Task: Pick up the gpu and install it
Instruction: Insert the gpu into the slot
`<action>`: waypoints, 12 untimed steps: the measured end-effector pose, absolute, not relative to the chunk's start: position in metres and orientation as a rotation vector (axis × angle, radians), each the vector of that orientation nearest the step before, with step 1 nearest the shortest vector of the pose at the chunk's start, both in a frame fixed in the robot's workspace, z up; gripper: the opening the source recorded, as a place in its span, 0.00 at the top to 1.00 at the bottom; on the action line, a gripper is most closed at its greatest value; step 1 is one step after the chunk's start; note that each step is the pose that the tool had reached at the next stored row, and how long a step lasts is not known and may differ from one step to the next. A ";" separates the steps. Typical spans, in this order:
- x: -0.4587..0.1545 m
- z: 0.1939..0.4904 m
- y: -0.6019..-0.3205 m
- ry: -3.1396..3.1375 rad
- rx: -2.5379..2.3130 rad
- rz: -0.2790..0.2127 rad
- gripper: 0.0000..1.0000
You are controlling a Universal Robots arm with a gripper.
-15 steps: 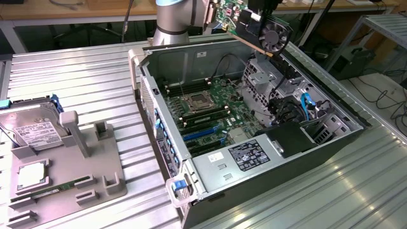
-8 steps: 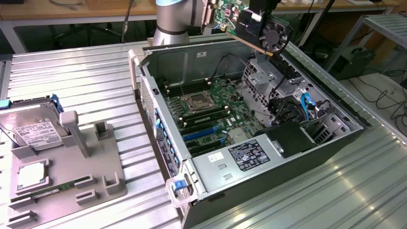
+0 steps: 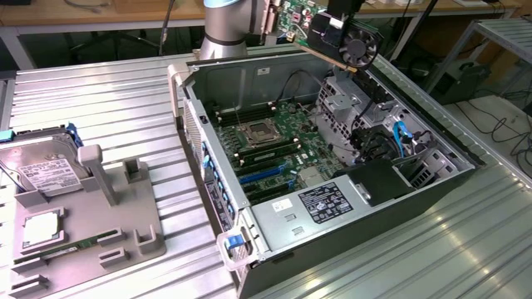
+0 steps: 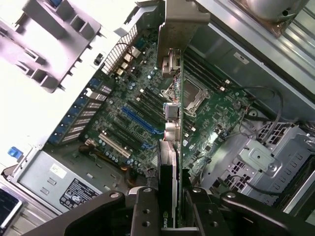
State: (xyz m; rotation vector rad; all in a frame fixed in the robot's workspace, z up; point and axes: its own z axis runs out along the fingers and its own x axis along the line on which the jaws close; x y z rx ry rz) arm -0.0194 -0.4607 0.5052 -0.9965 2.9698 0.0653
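I've got the claw point(image 4: 171, 211) pinching the gpu point(image 4: 170, 167) edge-on, with its bracket point(image 4: 183, 24) at the end farthest from the claw. Past that edge the motherboard point(image 4: 133, 108) sits well apart. The open case point(image 3: 224, 87) walls stand wide on both sides, so there's plenty of room.

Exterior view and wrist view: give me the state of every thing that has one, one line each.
computer case: lying on its side, open.
gpu: held in the air above the computer case, not in a slot.
gripper: shut on the gpu.
blue slots: empty.
hard drive: resting on the grey holder.
memory stick: lying in the grey holder.
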 end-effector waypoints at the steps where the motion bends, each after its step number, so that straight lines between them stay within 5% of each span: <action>1: -0.019 0.505 -0.461 2.966 -1.010 0.065 0.73; 12: -0.019 0.505 -0.461 2.894 -1.206 0.066 0.73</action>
